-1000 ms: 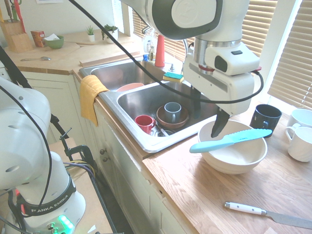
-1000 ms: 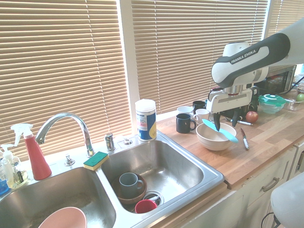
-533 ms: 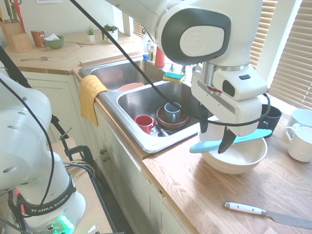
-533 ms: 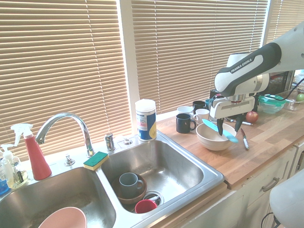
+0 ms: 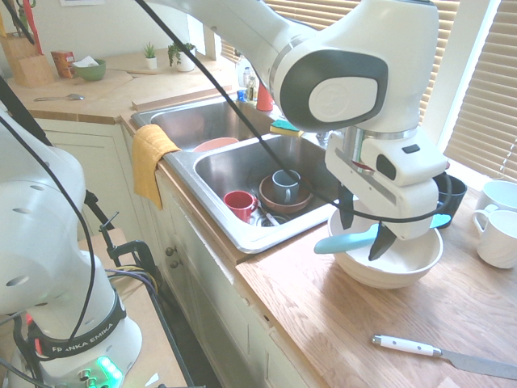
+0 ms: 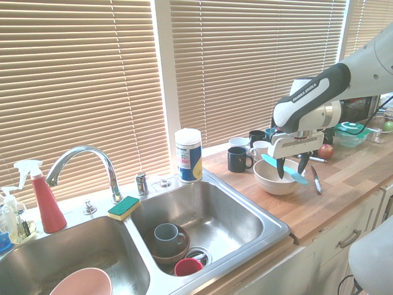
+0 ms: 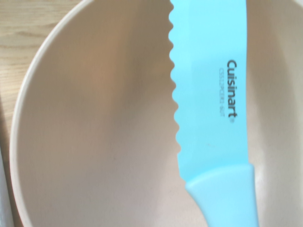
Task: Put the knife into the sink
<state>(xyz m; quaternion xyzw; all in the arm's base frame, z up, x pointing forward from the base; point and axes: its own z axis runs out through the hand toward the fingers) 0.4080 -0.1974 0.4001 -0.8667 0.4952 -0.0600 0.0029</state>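
Gripper (image 5: 365,234) wide open, fingers over the bowl, holding nothing. Turquoise knife (image 5: 346,242) lies across the rim of the white bowl (image 5: 389,271), handle end overhanging. Bowl sits on the wooden countertop (image 5: 295,303), near its sink-side edge. Sink (image 5: 230,182) beside it: red mug (image 5: 240,205) and brown bowl (image 6: 164,259) with grey mug (image 6: 166,238) in the near basin.

Arm extended, wrist upright; jaws (image 5: 366,232) wide open, pointing down.

bright window light, washed-out highlights, soft shadows
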